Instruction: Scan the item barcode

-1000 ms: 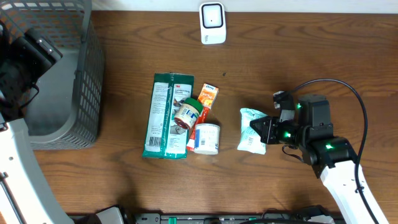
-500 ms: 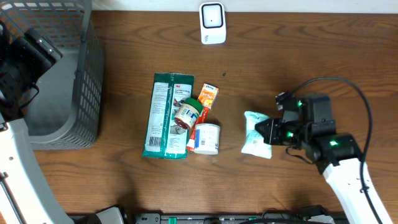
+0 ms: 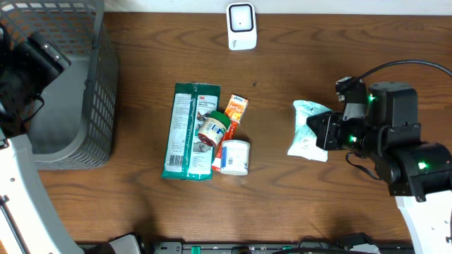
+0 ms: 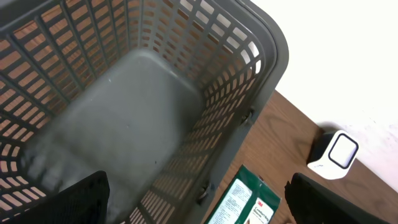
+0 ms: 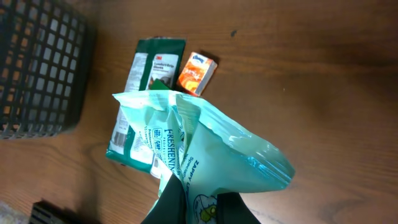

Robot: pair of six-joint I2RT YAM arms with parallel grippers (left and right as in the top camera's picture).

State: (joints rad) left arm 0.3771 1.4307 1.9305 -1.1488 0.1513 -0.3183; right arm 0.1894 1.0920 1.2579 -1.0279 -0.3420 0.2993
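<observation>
We are carrying: our right fingers (image 5: 169, 204) pinch the green pouch (image 3: 306, 129) at the right of the overhead frame. Our left fingers (image 4: 74, 196) stand wide and empty over the basket (image 4: 261, 74). Next, the pouch's barcode likely needs to face the scanner (image 3: 241, 27) at top centre.

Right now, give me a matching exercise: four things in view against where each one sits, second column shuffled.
1. mint pouch
2. white scanner
3. grey basket
4. orange box

A. alone at the far edge of the table
B. beside the green packet
C. pinched in the right gripper
D. left end of the table, nothing inside

Pairs: 1-C, 2-A, 3-D, 4-B
</observation>
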